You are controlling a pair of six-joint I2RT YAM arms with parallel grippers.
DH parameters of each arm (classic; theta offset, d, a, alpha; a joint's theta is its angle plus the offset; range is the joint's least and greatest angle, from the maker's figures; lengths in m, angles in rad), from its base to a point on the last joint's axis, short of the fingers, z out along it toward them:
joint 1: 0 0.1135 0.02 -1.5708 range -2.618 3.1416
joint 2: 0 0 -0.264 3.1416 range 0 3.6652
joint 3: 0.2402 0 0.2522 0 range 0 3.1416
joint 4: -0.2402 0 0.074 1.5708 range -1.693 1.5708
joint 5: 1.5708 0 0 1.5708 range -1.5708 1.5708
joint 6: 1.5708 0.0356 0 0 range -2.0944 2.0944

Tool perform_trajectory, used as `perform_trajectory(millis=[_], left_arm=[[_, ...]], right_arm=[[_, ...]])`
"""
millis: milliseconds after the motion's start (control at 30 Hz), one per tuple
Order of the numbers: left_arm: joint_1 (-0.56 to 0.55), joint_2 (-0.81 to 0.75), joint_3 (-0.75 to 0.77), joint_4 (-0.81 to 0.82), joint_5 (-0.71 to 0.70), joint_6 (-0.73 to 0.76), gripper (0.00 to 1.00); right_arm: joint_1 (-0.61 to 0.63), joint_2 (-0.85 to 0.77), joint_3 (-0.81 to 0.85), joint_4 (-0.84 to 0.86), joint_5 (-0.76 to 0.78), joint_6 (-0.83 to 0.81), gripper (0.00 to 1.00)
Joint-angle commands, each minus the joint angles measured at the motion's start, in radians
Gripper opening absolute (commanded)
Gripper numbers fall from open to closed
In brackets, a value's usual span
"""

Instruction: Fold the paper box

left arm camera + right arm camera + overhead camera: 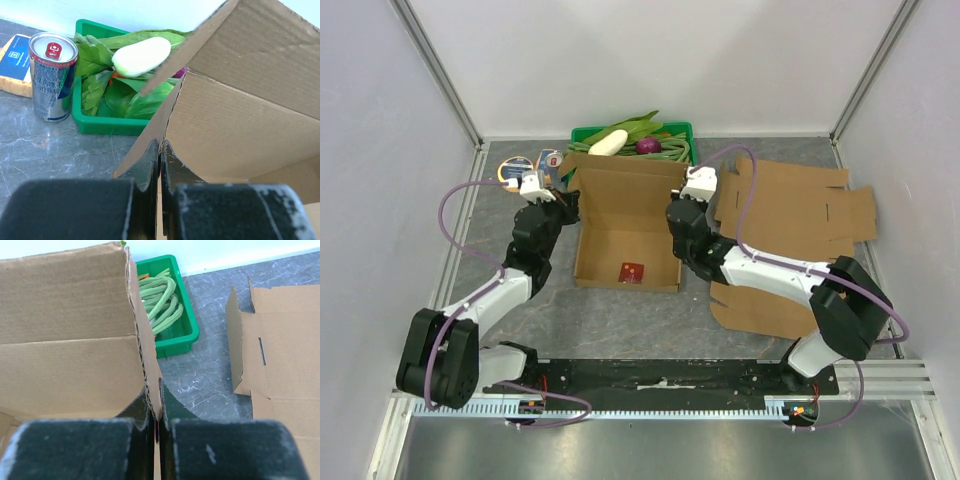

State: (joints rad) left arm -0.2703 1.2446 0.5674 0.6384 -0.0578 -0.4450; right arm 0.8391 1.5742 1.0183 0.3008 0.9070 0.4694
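The paper box (625,240) sits between both tools, each clamped tight on a side wall: the left gripper (160,150) pinches the left wall's top edge, the right gripper (156,392) the right wall's. The corrugated card looks light, stiff across its panels and weak at the scored folds, so holding the edges near a fold seems the best choice.

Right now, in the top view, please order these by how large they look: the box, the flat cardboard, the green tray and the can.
1. flat cardboard, though the right arm covers part of it
2. box
3. green tray, partly hidden behind the box
4. can
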Motion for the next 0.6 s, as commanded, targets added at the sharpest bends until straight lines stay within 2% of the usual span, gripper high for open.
perform_trajectory(millis=[0, 167, 433, 467, 567], left_arm=[[-0.041, -0.066, -0.073, 0.055, -0.085, -0.008, 0.02], [-0.047, -0.148, -0.153, 0.053, -0.086, -0.020, 0.02], [-0.070, -0.240, -0.303, 0.044, -0.066, -0.122, 0.02], [-0.073, -0.247, -0.319, 0.047, -0.062, -0.138, 0.02], [-0.079, -0.284, -0.359, 0.038, -0.059, -0.158, 0.02]], right_arm=[[0.035, -0.054, -0.096, 0.221, 0.064, 0.015, 0.00], [0.083, -0.095, -0.214, 0.366, 0.116, -0.020, 0.00], [0.143, -0.137, -0.383, 0.544, 0.112, -0.084, 0.02], [0.152, -0.135, -0.402, 0.625, 0.109, -0.101, 0.02], [0.178, -0.128, -0.457, 0.704, 0.132, -0.141, 0.02]])
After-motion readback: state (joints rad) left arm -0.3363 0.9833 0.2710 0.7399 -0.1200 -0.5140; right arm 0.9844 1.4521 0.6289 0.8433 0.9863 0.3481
